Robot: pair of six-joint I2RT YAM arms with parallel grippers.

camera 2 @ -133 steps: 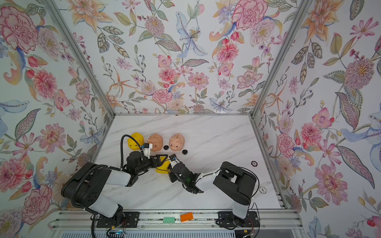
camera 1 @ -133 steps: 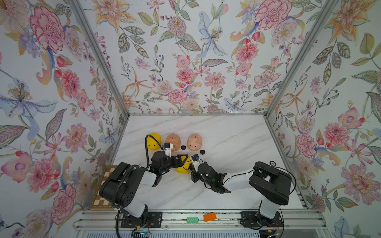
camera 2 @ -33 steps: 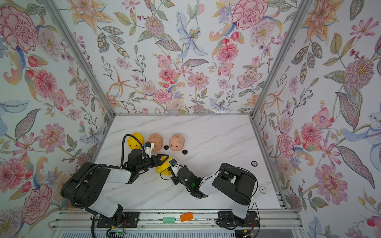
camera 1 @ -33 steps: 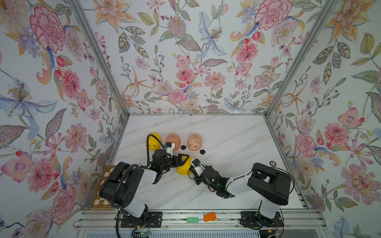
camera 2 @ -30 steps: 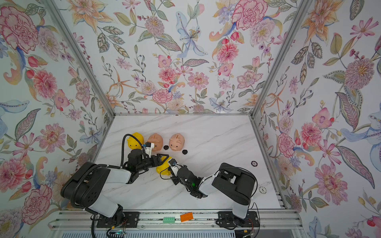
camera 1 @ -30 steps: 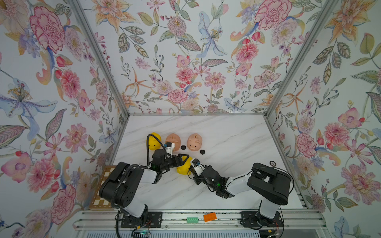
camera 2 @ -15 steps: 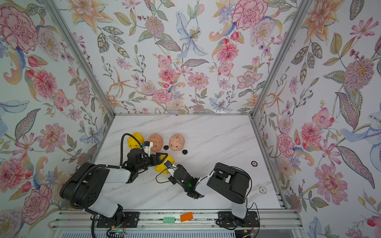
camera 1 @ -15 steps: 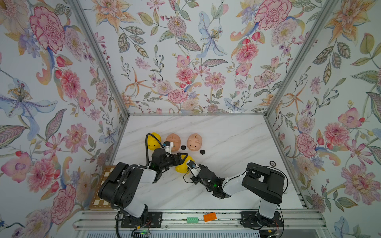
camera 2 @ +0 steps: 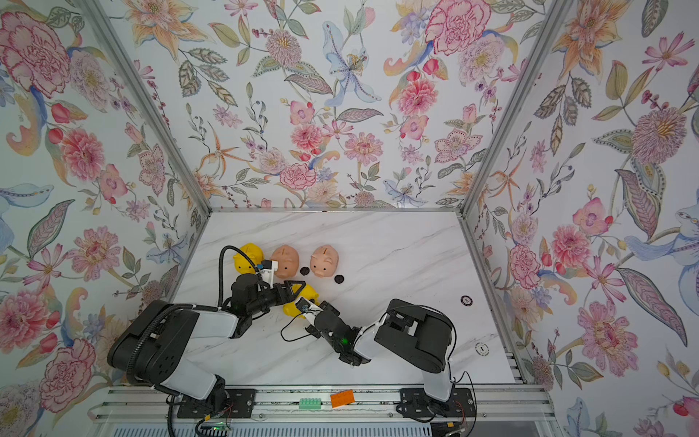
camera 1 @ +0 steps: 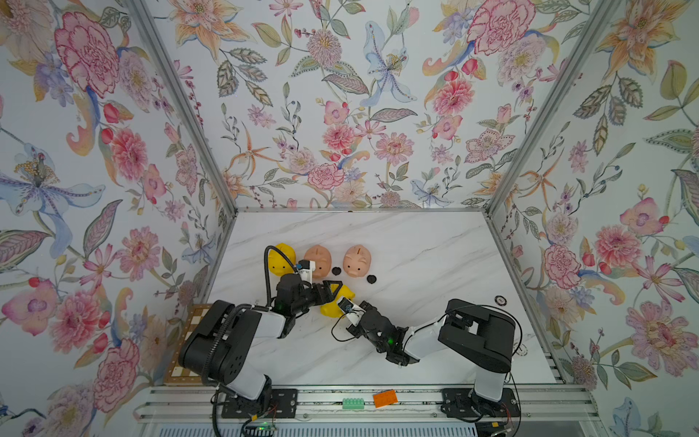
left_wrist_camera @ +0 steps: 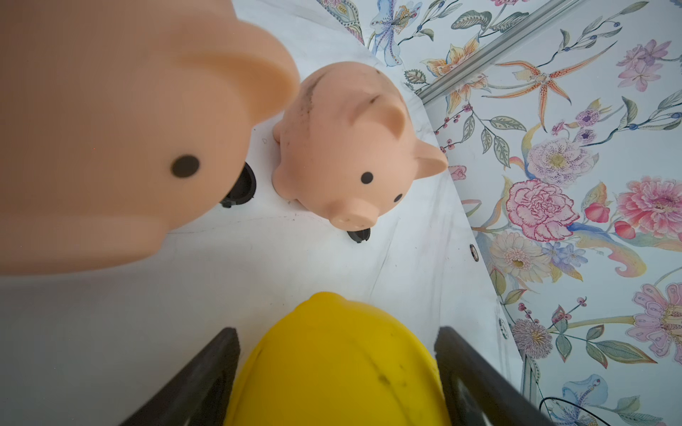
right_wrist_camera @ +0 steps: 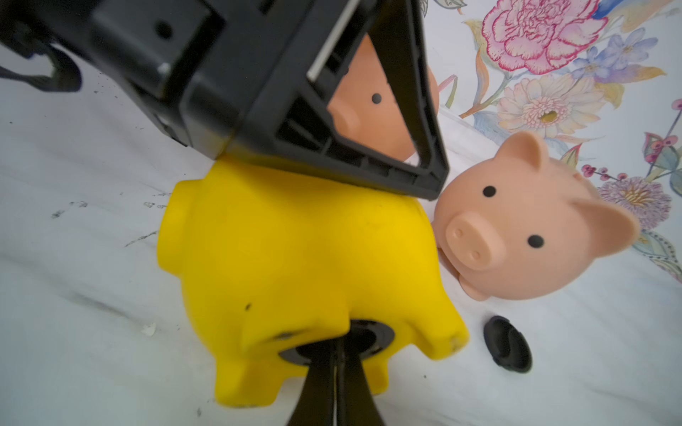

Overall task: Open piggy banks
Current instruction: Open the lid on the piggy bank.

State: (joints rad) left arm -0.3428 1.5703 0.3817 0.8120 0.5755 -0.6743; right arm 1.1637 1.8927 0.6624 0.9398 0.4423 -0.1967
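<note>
A yellow piggy bank lies tilted near the table's middle, and my left gripper is shut on its body. Its belly faces my right gripper, which is shut with its tips pinched on the black plug seated in the yellow piggy bank. Behind stand another yellow piggy bank and two peach-pink ones, each pink one with a loose black plug beside it.
The nearer pink pig and a loose plug sit close to the held pig. A small round disc lies by the right wall. Off the table's left edge is a checkered board; orange and green bricks rest on the front rail.
My right gripper has turned at the yellow pig's belly and closed on the plug. The left gripper has kept its hold, and the pig has barely shifted.
</note>
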